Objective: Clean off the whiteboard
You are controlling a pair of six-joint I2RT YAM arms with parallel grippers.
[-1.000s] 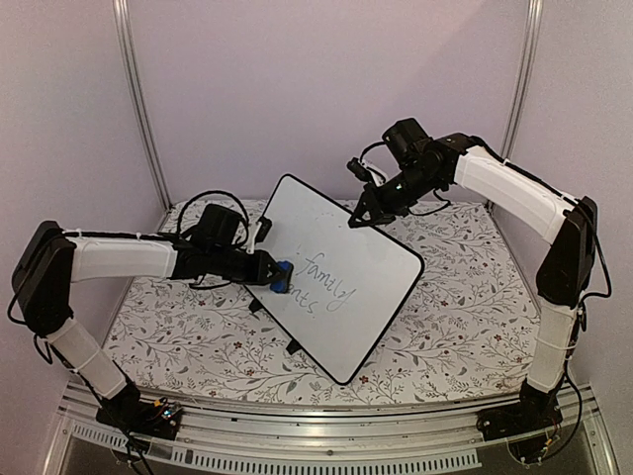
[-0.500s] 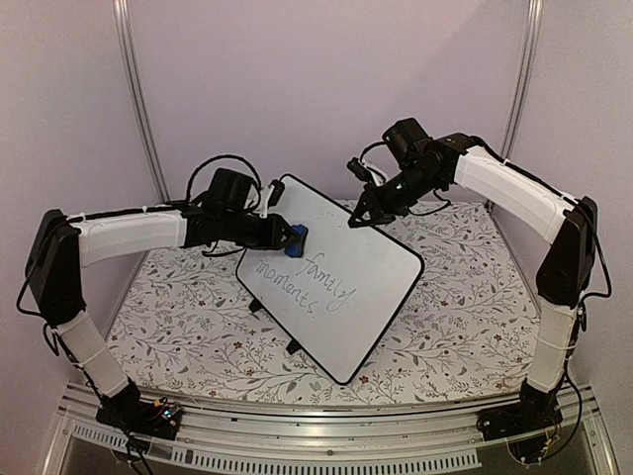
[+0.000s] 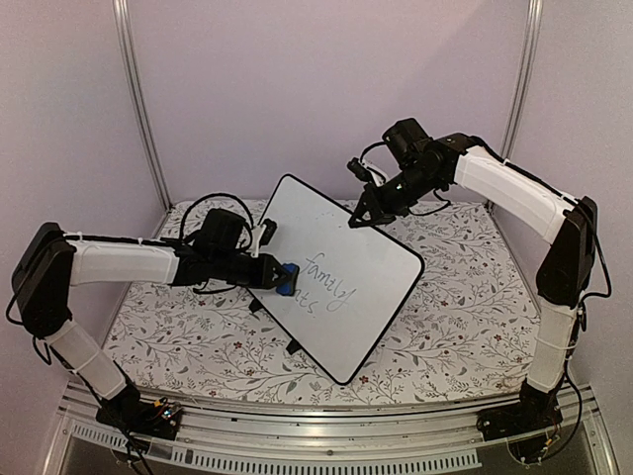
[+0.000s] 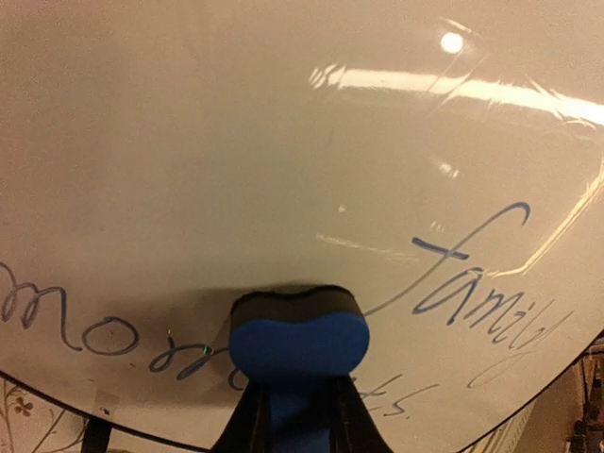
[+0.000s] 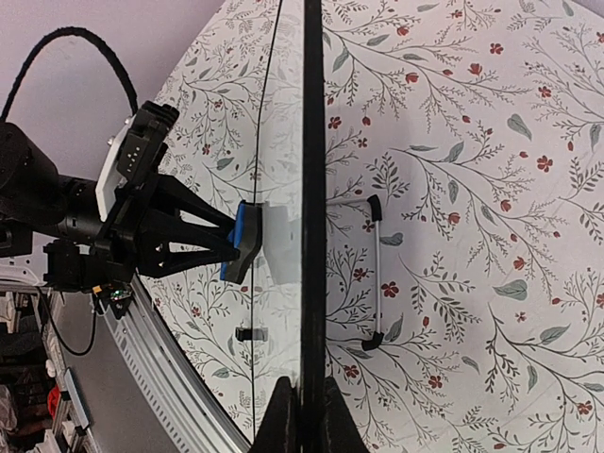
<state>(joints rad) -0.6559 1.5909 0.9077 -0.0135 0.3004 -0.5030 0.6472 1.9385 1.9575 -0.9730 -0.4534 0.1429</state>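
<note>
**Top external: eraser is back at the near-left of the text, words still legible**

The left gripper is clamping the blue eraser, fingers closed on its back. Half a second ago it was sitting higher, at the far-left of the board. Now it is pressing again where it was 1 second ago, over the middle of the lower word. So it is running far-near strokes, but the pass is taking off little ink, and I'm judging most of the job as still pending.

The whiteboard is standing tilted on its feet mid-table, turned diagonally. The right gripper is pinching its far edge, fingers together on the frame, steadying it and unmoved.

The handwriting is reading "family" over "moments." In the left wrist view the eraser is hiding the middle letters. No brands or labels are showing.
</note>
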